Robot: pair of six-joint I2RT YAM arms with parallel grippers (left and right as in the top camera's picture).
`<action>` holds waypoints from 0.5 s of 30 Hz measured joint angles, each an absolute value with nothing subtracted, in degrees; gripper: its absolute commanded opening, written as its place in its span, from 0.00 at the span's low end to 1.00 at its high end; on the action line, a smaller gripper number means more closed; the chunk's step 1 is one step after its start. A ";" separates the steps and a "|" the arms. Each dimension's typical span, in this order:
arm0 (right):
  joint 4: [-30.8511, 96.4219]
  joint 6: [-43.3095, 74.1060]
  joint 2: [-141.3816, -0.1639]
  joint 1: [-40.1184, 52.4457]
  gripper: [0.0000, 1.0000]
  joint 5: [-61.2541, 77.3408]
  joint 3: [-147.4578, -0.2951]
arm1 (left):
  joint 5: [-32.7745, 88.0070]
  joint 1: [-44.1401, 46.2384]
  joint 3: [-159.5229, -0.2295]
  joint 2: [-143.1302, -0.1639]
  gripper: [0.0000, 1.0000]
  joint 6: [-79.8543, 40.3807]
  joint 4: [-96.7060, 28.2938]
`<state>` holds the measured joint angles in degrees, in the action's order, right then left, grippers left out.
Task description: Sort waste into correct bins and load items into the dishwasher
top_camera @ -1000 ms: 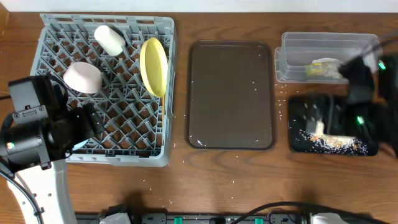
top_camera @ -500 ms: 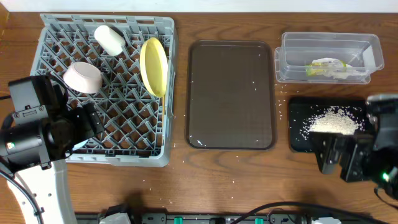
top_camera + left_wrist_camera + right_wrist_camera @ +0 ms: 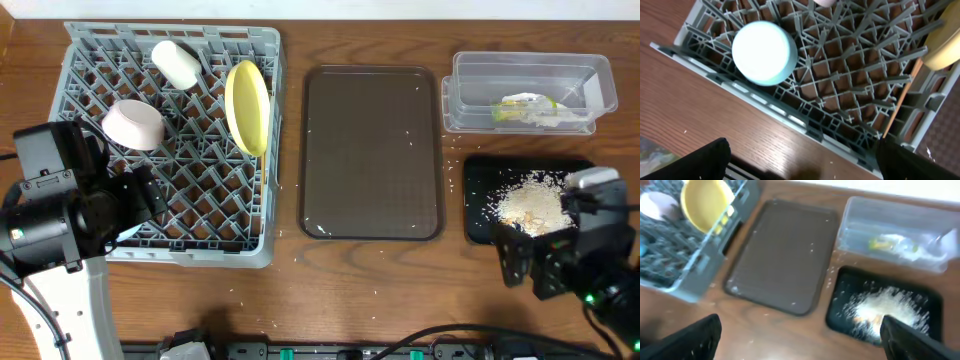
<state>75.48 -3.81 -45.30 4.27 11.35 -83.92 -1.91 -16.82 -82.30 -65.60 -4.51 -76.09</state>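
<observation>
Rack (image 3: 190, 249) left, serving tray (image 3: 370, 150) centre, tub (image 3: 478, 88) far-right.

**Right wrist: bins, tray and rack below**

Fingers (image 3: 685, 342) are sitting wide apart at the lower corners, gripping nothing. Rice crumbs (image 3: 885, 311) are lying piled in the black tray (image 3: 840, 315). A yellow-green wrapper (image 3: 885, 244) is lying in the clear tub (image 3: 855, 227). The brown tray (image 3: 785, 255) is sitting beside the rack (image 3: 695, 275), which is holding the yellow plate (image 3: 705, 202).
</observation>
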 measured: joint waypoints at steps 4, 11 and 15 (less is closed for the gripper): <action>62.74 -5.74 -35.57 4.25 0.99 8.75 -70.15 | -1.91 -16.82 -82.32 -65.60 0.94 -4.49 -76.09; 45.17 -6.72 -20.64 3.44 0.99 6.50 -47.27 | -1.91 -16.82 -82.35 -65.58 0.94 -4.51 -76.09; 33.52 -6.48 -12.84 3.44 0.99 5.98 -35.07 | -1.93 -16.82 -82.35 -65.58 0.94 -4.51 -76.09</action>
